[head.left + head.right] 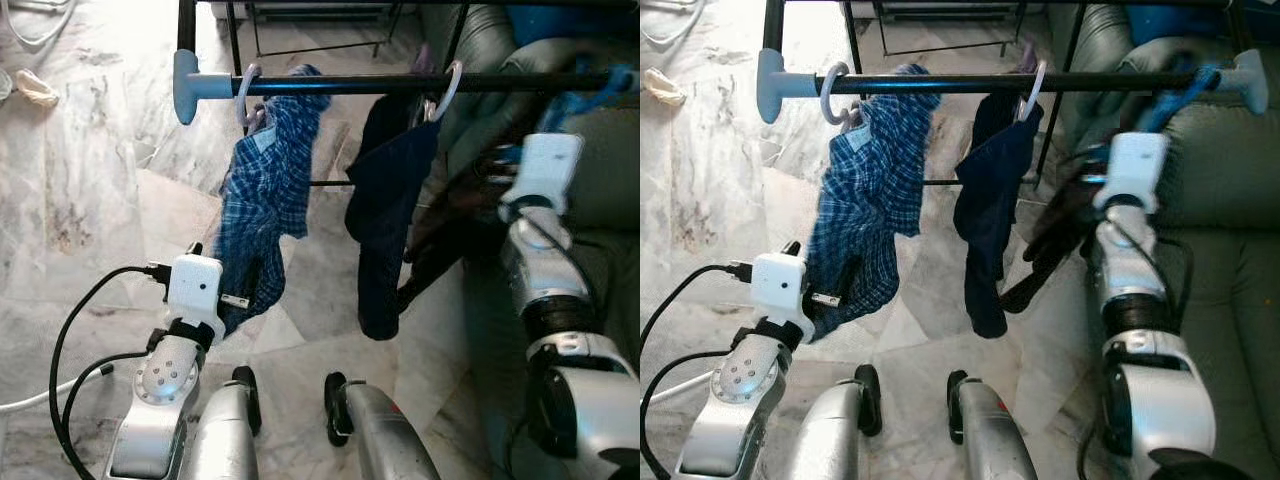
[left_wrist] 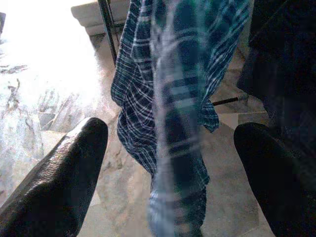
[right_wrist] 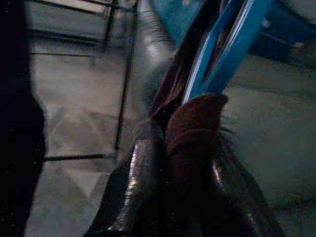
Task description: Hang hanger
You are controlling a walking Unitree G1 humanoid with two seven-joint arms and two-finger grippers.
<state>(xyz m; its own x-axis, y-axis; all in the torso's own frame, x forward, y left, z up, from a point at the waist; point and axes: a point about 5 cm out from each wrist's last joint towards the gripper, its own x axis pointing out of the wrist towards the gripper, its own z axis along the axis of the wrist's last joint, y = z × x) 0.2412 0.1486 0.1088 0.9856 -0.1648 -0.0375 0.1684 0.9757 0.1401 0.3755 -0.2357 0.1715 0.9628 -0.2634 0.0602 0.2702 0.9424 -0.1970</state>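
Above the right pincer, clamped on a blue hanger, the rail waits; left pincer wide

No legible text, label, brand, number or sign appears on any surface in these views.
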